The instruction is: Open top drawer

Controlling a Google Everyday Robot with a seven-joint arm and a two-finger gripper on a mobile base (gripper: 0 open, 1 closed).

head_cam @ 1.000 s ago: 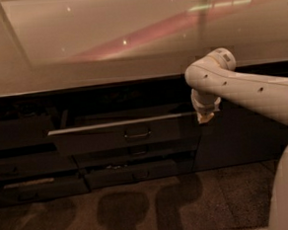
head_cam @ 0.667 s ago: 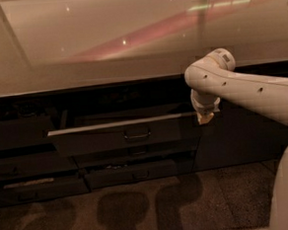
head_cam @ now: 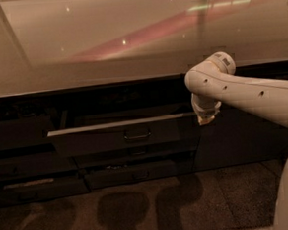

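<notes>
Here, the gripper [head_cam: 205, 118], its grip impossible to tell, hangs by the right end of the partly open top drawer [head_cam: 116, 137], best pulled straight outward.

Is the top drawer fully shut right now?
No, the top drawer stands pulled out, its pale rim showing, with the end effector by its right end.

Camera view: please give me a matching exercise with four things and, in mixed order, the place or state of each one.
1 top drawer
2 pull handle
3 gripper
4 countertop

A pale, along the top
B beside the drawer front's right end
C pulled partly out
D centre of the drawer front

Pairs: 1-C, 2-D, 3-B, 4-A
</notes>
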